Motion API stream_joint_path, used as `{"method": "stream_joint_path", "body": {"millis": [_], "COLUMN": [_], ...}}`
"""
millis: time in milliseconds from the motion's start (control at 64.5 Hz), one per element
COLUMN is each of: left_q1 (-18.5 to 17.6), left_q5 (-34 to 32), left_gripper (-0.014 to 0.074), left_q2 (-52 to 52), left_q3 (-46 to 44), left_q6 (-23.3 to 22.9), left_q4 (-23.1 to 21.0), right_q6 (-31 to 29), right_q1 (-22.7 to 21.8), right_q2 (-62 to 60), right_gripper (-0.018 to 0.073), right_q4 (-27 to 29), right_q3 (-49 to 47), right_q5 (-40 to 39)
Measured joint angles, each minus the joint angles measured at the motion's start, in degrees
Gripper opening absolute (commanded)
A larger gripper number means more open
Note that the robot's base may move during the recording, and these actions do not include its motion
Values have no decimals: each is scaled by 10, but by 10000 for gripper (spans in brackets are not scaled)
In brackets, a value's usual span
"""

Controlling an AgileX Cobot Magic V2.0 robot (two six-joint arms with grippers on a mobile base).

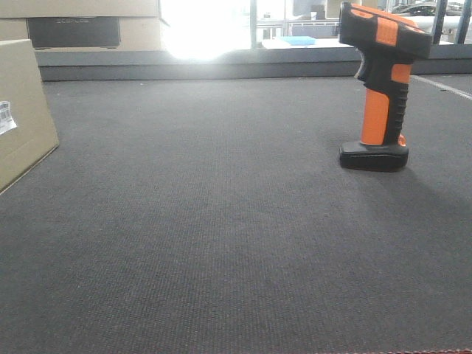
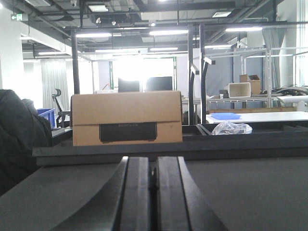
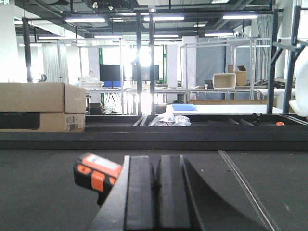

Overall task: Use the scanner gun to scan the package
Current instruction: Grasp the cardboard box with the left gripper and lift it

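The package (image 1: 22, 110), a tan cardboard box with a small white label (image 1: 6, 116), stands at the left edge of the dark mat, mostly cut off by the front view. The scanner gun (image 1: 382, 88), black with an orange stripe and handle, stands upright on its flat foot at the far right. In the right wrist view the scanner gun (image 3: 95, 174) sits just left of my right gripper (image 3: 155, 166), partly hidden behind the left finger. That gripper is shut on nothing. My left gripper (image 2: 154, 164) is also shut and empty above the mat. Neither gripper shows in the front view.
A pale box with a dark printed panel (image 2: 126, 118) rests beyond the raised dark ledge (image 1: 221, 68) at the back of the mat. A crumpled plastic bag (image 2: 231, 128) and a blue tray (image 2: 225, 116) lie further back. A dark bulky shape (image 2: 19, 139) stands at the left.
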Motion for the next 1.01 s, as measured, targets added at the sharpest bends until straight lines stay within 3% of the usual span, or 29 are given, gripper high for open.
{"method": "stream_joint_path", "body": {"millis": [46, 139, 279, 403, 496, 651, 1007], "left_q1": [0, 0, 0, 0, -4, -26, -29], "left_q5": [37, 91, 148, 173, 179, 218, 472], "left_gripper": [-49, 76, 364, 540, 591, 592, 591], "left_q2": [24, 71, 152, 221, 264, 318, 539], "left_q3": [-44, -110, -186, -224, -238, -263, -461], "left_q6": [0, 0, 0, 0, 0, -1, -2], "left_q4": [0, 0, 0, 0, -6, -42, -49], "right_q6": [0, 0, 0, 0, 0, 0, 0], "right_q1": [0, 0, 0, 0, 0, 10, 102], "right_q2": [28, 80, 158, 217, 255, 299, 384], "right_gripper": [-116, 53, 382, 564, 559, 559, 559], "right_q4": [0, 1, 4, 5, 5, 7, 8], "right_q3": [-34, -87, -146, -164, -165, -165, -182], "right_q5": [27, 58, 81, 84, 86, 90, 91]}}
